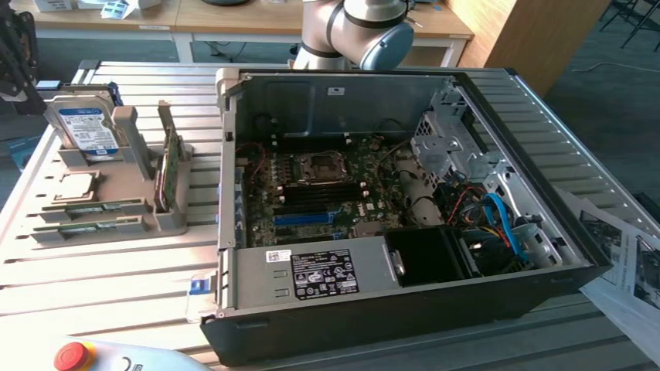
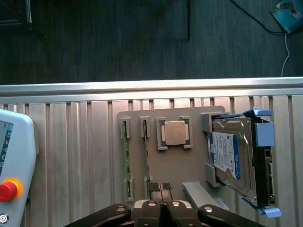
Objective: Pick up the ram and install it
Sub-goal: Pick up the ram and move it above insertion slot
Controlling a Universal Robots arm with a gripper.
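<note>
Green and thin, one ram stick point(image 2: 146, 156) lies in a slot of the grey holder point(image 2: 189, 165), just beyond the tips of the tool point(image 2: 161, 189). A second ram stick point(image 2: 126, 158) lies parallel to it in the next slot, a little farther from the tool on the same side. The tool is closed, with its two dark fingertips point(image 2: 154, 187) pressed together and nothing between them. It hangs over the holder's near edge and grips neither stick. The tips do not touch the holder. Ahead of the tool, just past the nearer stick, a square silver processor point(image 2: 175, 132) sits in its own recess. Farther off on that side, a hard drive point(image 2: 229, 156) with a blue-and-white label stands on edge in a bracket at the end of the holder away from the sticks. The holder rests on a slatted metal table point(image 2: 71, 142). A pale control pendant point(image 2: 19, 156) with a red stop button point(image 2: 8, 189) lies on the same table, well off to the sticks' side of the tool. In the exterior view the arm point(image 1: 361, 31) rises behind an open black computer case point(image 1: 413, 332), which stands beside the holder with its motherboard point(image 1: 309, 193) exposed.
</note>
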